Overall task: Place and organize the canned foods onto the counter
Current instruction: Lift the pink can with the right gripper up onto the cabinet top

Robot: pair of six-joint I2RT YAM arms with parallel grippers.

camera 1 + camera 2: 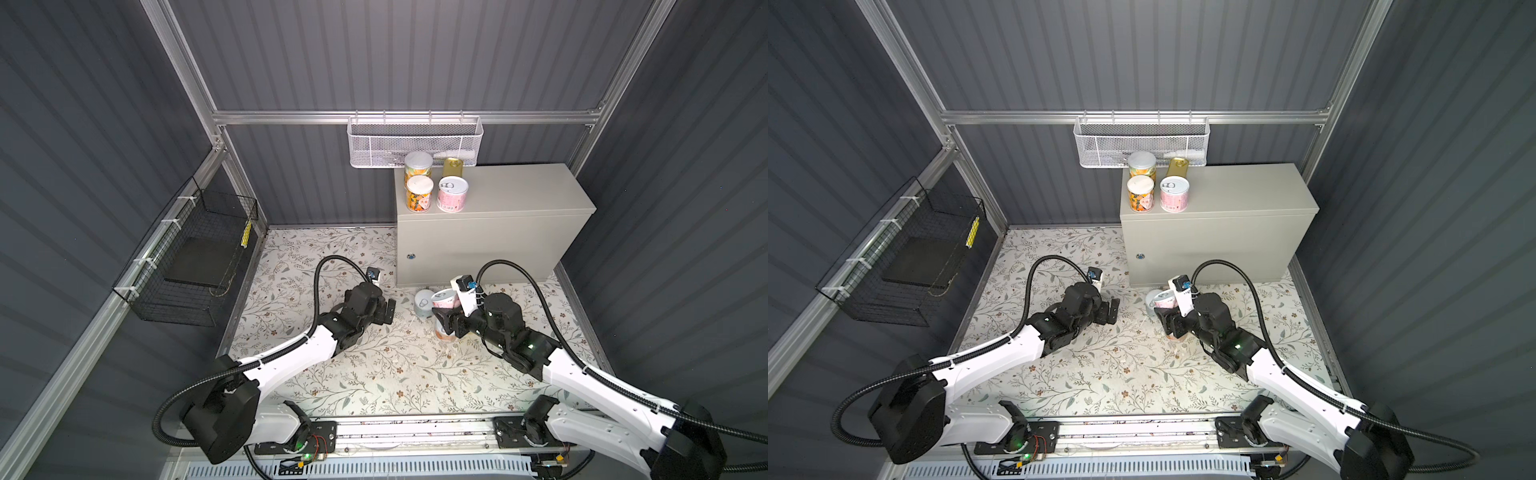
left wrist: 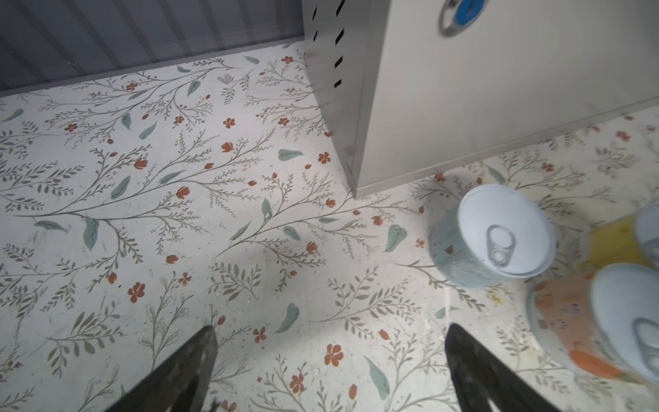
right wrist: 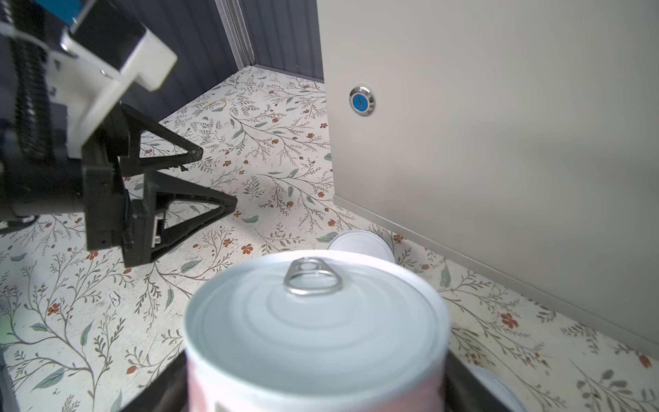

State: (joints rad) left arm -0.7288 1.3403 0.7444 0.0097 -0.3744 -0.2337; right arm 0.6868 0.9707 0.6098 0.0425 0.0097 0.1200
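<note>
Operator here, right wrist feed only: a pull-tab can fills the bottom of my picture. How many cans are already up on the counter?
Observer: Four, grouped at the left end of the counter in both top views: rear orange can, front orange can, gold tin, pink can.
Operator: Room beside them?
Observer: Yes, the top to the right of the pink can is bare.
Operator: The white lid beyond the held can, what label does it have?
Observer: That is the blue-grey can, upright close to the counter's front.
</note>
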